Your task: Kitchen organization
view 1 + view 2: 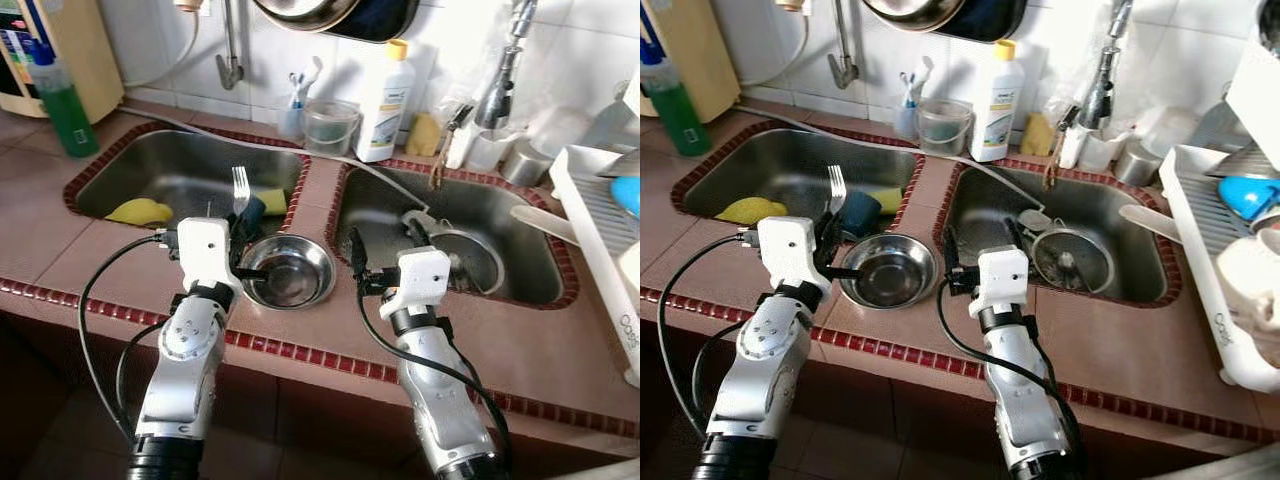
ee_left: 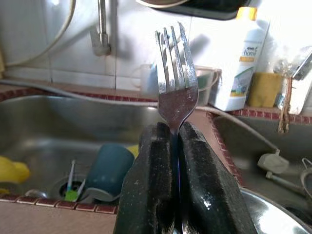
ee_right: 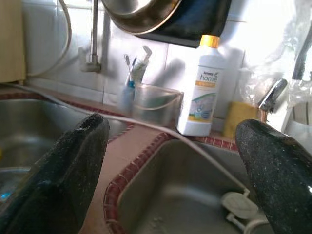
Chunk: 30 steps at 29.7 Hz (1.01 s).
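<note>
Left eye view: the left hand [image 1: 243, 222] is clenched on a silver metal fork [image 1: 240, 190], tines up, above the near edge of the left steel sink basin [image 1: 180, 165]. Just beside it, a round shiny steel bowl [image 1: 289, 270] rests on the reddish tiled tabletop [image 1: 60, 225]. The right hand [image 1: 385, 255], released and empty, hovers over the near edge of the right steel sink basin [image 1: 520, 250].

Right eye view: a white dish rack [image 1: 1200, 230] stands at the far right, a likely home for the fork.

Left wrist view: both black fingers [image 2: 151, 185] pinch the fork's neck, the tines upright; a dark blue cup [image 2: 105, 168] lies in the basin beyond.

Right wrist view: its fingers [image 3: 63, 170] are spread wide, facing a white detergent bottle with a yellow cap [image 3: 202, 87].

To do this well, keep the pinch firm and the fork upright while carrying, clearing the bowl's rim.
</note>
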Motion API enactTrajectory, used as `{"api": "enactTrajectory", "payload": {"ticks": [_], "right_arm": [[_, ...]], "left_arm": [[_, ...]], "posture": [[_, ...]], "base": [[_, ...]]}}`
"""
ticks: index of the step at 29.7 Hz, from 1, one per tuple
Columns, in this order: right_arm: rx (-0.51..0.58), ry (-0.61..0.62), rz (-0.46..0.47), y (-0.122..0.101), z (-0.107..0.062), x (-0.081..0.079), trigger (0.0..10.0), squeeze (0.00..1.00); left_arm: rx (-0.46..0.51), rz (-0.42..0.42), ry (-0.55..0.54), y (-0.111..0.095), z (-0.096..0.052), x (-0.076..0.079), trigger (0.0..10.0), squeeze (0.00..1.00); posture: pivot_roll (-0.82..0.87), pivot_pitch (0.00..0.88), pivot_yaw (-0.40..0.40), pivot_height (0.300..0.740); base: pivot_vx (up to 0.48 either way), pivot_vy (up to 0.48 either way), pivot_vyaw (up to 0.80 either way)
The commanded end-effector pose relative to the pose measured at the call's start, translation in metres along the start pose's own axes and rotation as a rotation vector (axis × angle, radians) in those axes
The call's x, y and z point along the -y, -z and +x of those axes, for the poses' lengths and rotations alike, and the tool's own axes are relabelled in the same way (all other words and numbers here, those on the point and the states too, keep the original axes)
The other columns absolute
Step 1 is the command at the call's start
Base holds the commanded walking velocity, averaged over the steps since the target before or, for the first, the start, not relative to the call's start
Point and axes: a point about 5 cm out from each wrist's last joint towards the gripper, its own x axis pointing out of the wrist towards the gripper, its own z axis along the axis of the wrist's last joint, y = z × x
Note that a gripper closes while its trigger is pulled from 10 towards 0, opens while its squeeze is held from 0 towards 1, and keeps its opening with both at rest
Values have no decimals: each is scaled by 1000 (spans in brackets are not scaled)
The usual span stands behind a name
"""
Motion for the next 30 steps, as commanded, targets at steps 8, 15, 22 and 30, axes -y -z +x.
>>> {"api": "enactTrajectory", "payload": {"ticks": [8,15,22,30], "right_arm": [[8,-42,14,-3,0,-5,10000,0],[-13,-123,33,1,-15,-16,10000,0],[-13,-129,45,0,-15,-20,10000,0],[-16,-136,56,-1,-16,-21,10000,0]], "left_arm": [[20,-7,-1,-10,4,-5,10000,0],[24,4,2,-13,6,-10,10000,0],[24,0,8,-13,7,-7,10000,0],[23,-6,16,-14,7,-6,10000,0]], "posture": [[-139,0,-62,732],[-142,0,-55,732],[-144,0,-52,732],[-143,0,-51,732]], "base": [[285,0,0],[298,0,0],[320,0,0],[322,0,0]]}}
